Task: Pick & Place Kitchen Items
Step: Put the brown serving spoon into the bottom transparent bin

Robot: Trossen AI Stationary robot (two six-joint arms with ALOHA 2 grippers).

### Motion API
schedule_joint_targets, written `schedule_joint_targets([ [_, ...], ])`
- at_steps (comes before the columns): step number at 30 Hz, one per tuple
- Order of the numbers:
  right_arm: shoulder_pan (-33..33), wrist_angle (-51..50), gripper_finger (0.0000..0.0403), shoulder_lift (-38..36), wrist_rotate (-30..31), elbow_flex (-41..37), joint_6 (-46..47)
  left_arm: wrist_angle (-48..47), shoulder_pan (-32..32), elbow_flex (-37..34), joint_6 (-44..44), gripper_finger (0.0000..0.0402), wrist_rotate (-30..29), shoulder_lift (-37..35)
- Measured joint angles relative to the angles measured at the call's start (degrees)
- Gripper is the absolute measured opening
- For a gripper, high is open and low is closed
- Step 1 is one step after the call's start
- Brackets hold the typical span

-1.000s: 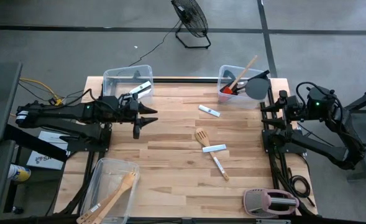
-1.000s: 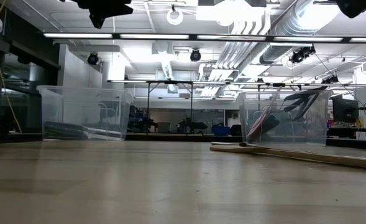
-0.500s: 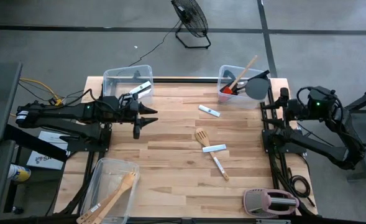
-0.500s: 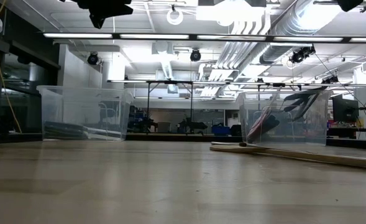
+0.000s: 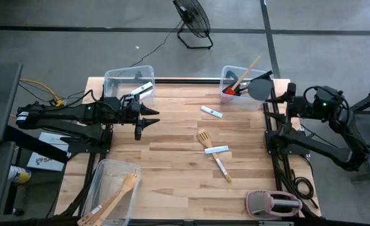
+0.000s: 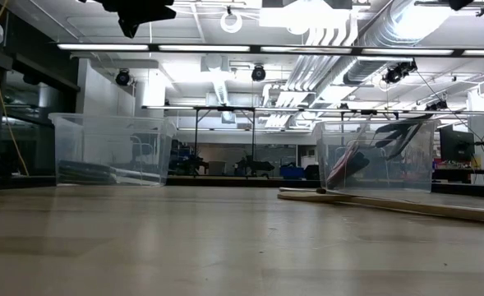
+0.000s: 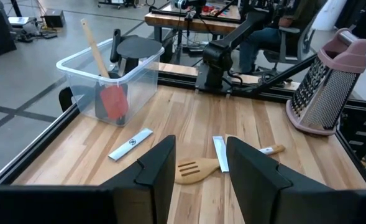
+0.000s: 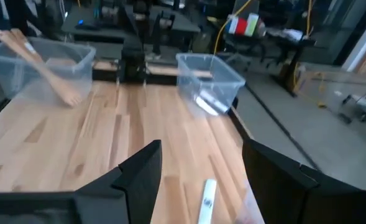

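Wooden forked turner (image 5: pixel 203 137) and 2 white-bladed knives (image 5: pixel 217 149) lie mid-surface, unheld. Left claw (image 5: pixel 148 117), open and empty, hovers by the far-left bin (image 5: pixel 112 78); right claw (image 5: pixel 277 98) is open at the far-right edge. Best descend squarely over the turner's handle before closing.

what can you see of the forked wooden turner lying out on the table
The forked wooden turner is light, bare wood, with a broad slotted head ending in short tines. It lies flat on the wooden table near the middle. Its handle meets a white knife blade lying across it. In the left wrist view it shows again, between the open left gripper's fingers, untouched.
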Motion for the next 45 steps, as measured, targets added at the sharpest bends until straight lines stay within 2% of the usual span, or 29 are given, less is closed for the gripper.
schedule_joint_targets([
  [3,0.01,2.4,0.0215,0.0,-0.45,0.0,1.85,0.0,0.0,0.0,0.0,0.0141,0.0,0.0],
  [8,0.02,5.29,0.0215,0.0,-2.76,0.0,19.15,0.0,0.0,0.0,0.0,0.0141,0.0,0.0],
  [13,0.0,3.33,0.0215,1.95,-1.58,0.02,29.01,0.0,0.0,0.0,0.0,0.0141,0.0,0.0],
  [18,0.02,-0.53,0.0215,3.29,0.43,0.02,36.46,0.01,0.0,0.02,0.0,0.0141,0.0,0.0],
  [25,0.75,-1.72,0.0215,8.88,1.81,0.0,43.53,0.0,0.0,0.02,0.0,0.0141,0.0,0.0],
  [30,7.27,-0.18,0.0215,14.63,3.22,0.0,49.29,0.0,0.0,0.02,0.0,0.0141,-0.01,0.01],
  [38,22.52,2.16,0.0215,22.59,18.51,0.0,54.41,0.0,0.0,0.02,0.0,0.0141,0.0,0.01],
  [45,30.21,7.19,0.0215,30.3,22.49,0.0,58.5,-0.01,0.0,0.02,0.0,0.0141,0.0,0.02],
])
